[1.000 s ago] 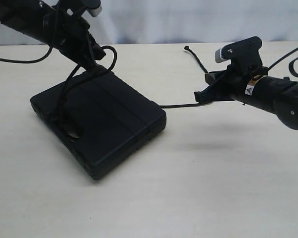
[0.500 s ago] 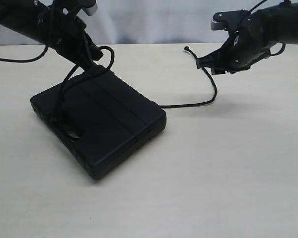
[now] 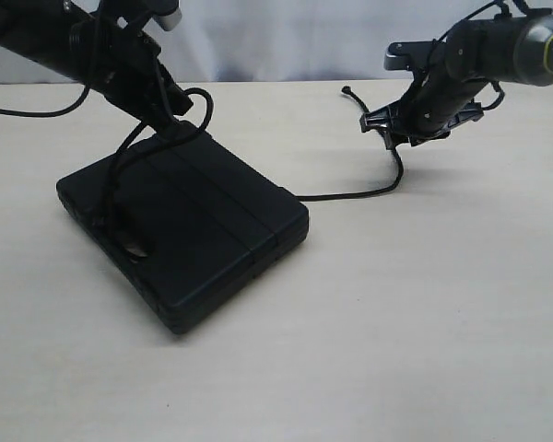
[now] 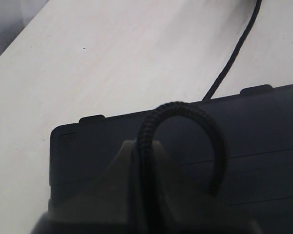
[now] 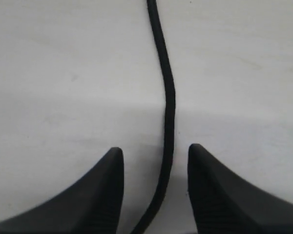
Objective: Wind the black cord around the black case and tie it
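The black case [image 3: 194, 221] lies flat on the table, left of the middle. The black cord [image 3: 350, 195] comes out from under its right side, curves up to my right gripper [image 3: 394, 138], and ends in a small tip at the back. Over the case's far corner my left gripper [image 3: 170, 120] is shut on a loop of the cord [image 4: 185, 109], with the case [image 4: 263, 146] just below it. My right gripper [image 5: 155, 153] points down at the table and is open. The cord [image 5: 168, 112] runs loose between its fingers without being pinched.
The pale wooden table [image 3: 424, 322] spreads bare in front and to the right of the case. A white backdrop hangs behind the table's far edge. The arms' own glossy cables trail at the upper left and upper right.
My right gripper has risen and swung toward the back, now pointing down over the cord. The cord's free stretch lies in the same curve. The left arm held still.
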You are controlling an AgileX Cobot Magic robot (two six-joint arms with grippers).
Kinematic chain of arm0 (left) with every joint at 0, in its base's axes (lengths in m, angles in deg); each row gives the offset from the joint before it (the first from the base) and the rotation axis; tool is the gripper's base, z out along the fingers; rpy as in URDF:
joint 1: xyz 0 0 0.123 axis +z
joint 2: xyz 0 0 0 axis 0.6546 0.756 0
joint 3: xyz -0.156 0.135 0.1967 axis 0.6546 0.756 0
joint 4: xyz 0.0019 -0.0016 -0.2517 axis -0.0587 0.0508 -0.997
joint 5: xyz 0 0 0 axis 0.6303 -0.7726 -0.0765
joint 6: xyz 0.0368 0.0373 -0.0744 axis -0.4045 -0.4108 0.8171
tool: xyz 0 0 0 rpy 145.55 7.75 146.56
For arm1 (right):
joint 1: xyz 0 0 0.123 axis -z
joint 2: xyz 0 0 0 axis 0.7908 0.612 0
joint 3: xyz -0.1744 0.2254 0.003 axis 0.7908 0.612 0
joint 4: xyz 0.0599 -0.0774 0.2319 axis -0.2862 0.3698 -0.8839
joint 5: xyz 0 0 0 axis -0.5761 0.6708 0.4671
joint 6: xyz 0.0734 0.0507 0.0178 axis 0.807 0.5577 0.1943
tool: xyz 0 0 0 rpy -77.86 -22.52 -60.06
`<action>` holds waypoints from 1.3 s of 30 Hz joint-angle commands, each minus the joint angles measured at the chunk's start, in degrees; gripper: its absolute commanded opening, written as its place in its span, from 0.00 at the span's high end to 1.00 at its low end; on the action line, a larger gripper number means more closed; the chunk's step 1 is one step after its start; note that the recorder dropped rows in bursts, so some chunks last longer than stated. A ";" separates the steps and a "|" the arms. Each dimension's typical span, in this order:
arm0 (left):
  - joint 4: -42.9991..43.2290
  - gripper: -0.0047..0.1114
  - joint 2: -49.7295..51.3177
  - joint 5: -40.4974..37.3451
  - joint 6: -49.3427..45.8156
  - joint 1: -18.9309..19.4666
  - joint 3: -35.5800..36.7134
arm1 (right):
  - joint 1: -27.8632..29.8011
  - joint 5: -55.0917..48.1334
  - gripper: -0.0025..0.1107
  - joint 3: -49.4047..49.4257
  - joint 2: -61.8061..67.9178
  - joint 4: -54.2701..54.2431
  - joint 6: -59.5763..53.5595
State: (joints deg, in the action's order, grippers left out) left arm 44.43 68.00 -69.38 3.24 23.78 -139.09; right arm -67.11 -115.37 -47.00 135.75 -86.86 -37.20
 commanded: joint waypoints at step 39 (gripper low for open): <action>-0.55 0.96 -0.35 1.79 -0.32 0.02 0.13 | 0.12 -10.95 0.94 -16.97 8.68 -4.24 -16.19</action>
State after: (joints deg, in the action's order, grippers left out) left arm 44.28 68.00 -68.14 2.99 23.78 -139.09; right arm -67.11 -126.08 -66.09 147.82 -88.74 -49.09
